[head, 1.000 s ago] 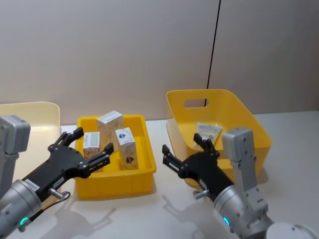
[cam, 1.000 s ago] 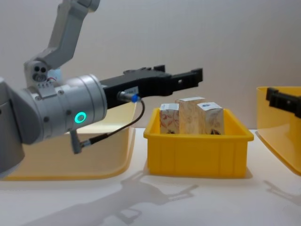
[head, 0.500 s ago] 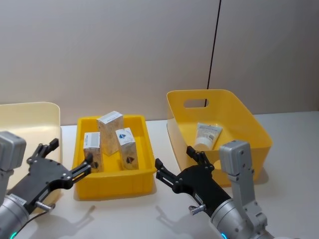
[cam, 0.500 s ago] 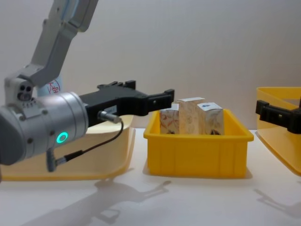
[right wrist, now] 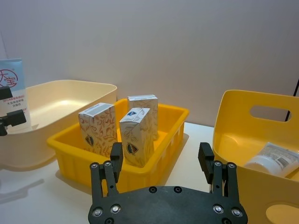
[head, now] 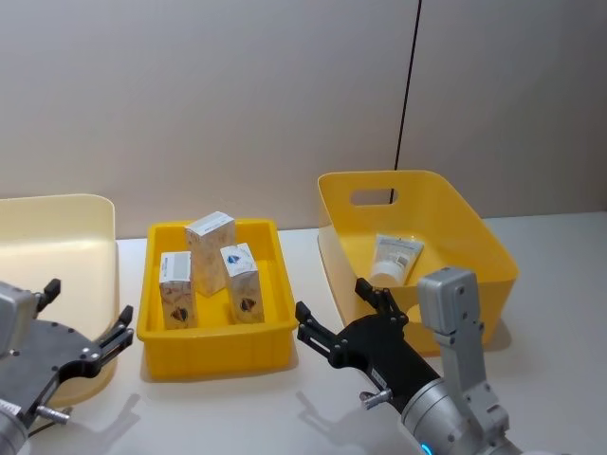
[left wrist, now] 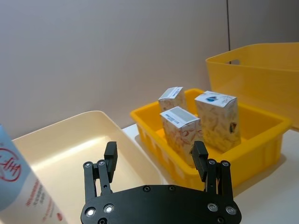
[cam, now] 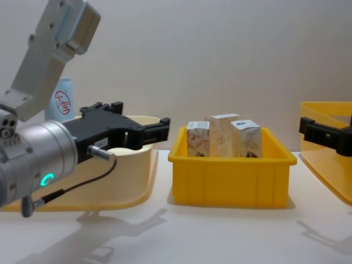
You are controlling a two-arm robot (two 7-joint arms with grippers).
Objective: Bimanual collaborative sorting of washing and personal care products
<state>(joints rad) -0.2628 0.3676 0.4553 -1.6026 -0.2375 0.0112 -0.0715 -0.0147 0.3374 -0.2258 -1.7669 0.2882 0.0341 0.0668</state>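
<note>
On the table in the head view, a shallow yellow plastic tray (head: 216, 354) holds three small white cartons with reddish swirls (head: 211, 251), all upright and close together. That grouping reads as one kind of product collected in one place. To its right, a deep yellow plastic bin with a handle slot (head: 417, 185) holds a pale squeeze tube with a white cap (head: 394, 258), lying on the bin's sloping floor. A cream plastic bin (head: 57, 213) sits to the left of the tray. The left gripper (head: 85, 303) hangs low beside the cream bin and the right gripper (head: 334, 301) sits between the tray and the deep bin. Both have their fingers spread with nothing between them.

From the left wrist, the left gripper (left wrist: 155, 151) gapes empty, facing the cartons (left wrist: 181, 130). A pale-blue squeeze tube with a red circular logo (left wrist: 18, 186) stands near it.

From the right wrist, the right gripper (right wrist: 160, 151) is likewise spread and bare. The cartons (right wrist: 136, 135) are ahead of it and the capped tube (right wrist: 273, 158) is off to the side.

In the chest view, the pale-blue tube (cam: 61, 99) stands upright at the cream bin (cam: 143, 165), behind the left gripper (cam: 140, 118). The right gripper (cam: 327, 132) waits before the deep bin (cam: 324, 107). Each arm probably keeps to its own side so that neither crosses the other.
</note>
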